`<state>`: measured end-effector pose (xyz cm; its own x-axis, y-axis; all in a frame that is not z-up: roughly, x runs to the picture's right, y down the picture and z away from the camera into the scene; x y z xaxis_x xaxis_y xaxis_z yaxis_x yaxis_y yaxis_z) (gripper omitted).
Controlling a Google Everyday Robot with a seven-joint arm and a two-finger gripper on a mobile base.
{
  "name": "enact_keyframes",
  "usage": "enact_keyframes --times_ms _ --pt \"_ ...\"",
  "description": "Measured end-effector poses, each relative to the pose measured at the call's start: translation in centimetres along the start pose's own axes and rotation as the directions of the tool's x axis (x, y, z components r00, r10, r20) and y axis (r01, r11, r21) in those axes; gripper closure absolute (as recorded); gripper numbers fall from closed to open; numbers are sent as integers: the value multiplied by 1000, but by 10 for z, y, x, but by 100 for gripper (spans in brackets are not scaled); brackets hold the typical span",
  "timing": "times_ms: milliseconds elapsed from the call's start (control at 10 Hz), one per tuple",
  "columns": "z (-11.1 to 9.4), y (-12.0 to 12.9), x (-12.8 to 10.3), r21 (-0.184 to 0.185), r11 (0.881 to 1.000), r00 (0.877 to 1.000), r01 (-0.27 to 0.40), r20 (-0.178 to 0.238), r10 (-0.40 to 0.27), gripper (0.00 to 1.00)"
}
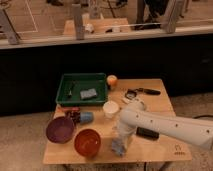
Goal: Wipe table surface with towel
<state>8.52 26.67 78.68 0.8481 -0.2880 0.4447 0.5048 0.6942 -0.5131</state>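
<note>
One arm reaches in from the right, gripper [123,140] down at the grey-blue towel [118,148] near the front edge of the tabletop [161,106], just beside the orange bowl [87,142]; can't tell from here whether it's apart or clamped on the cloth. Either way, the towel has to be secure first: have a thick fold pinched, press flat, and confirm it drags with the gripper before sweeping. Sweep along the front strip, away from the bowl and the white cup [110,109], and mind the edge so the towel doesn't slide off.
</note>
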Motion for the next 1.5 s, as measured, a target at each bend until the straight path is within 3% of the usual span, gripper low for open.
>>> enact_keyframes --times_ms 500,600,900,1100,1300,1500 --pt "16 5 -2 -27 999 998 -27 50 28 91" --pt "16 4 -2 -28 999 998 -27 54 29 97" --pt "14 5 -3 -30 999 998 -24 56 26 100" --pt "0 9 3 -14 999 998 -39 57 40 100" --pt "-19 24 7 -11 998 996 -57 61 58 100" --pt "-24 57 24 -9 996 993 -94 72 94 100"
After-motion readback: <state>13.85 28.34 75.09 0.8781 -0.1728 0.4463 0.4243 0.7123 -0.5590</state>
